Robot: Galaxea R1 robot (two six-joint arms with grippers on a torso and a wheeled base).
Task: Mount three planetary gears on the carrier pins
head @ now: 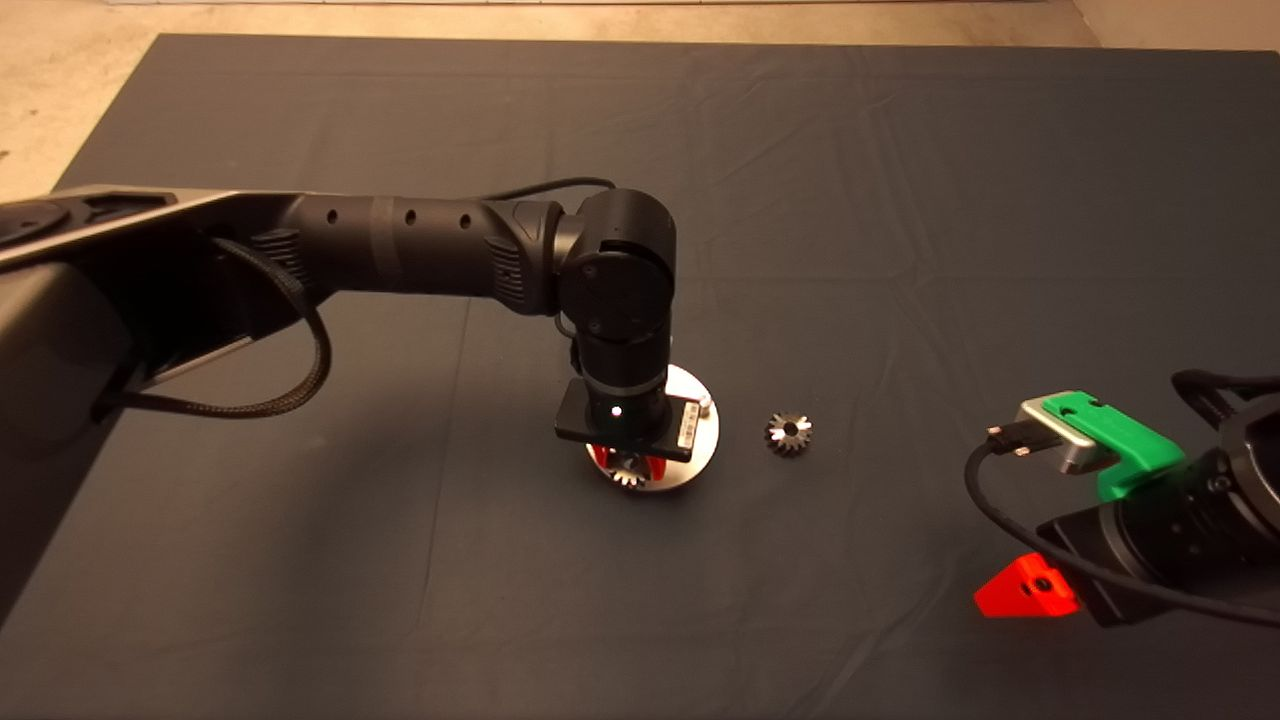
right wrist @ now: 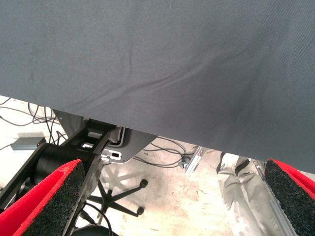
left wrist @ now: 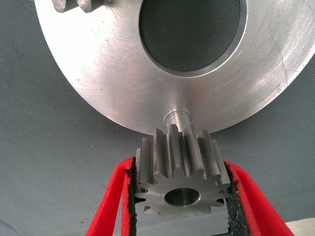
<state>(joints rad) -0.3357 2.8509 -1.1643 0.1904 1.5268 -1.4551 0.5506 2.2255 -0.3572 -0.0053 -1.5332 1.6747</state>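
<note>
Gear (left wrist: 182,179) pinched between the left gripper (left wrist: 182,196) fingers, hanging right at a pin (left wrist: 176,118) on the disc (left wrist: 123,83) rim.

Bore looks a bit off from the pin, just ahead of the fingers, so I reckon coming down now could land the gear face on the pin tip and cock it, or nudge the disc across the mat (head: 900,200). Left arm reaches in and the wrist points down at a slight tilt over the disc. One gear (left wrist: 74,4) already sits across the disc, another (head: 789,433) lies on the mat just off to the side. Right gripper (right wrist: 172,206) is parked wide open, holding nothing, well clear.
</note>
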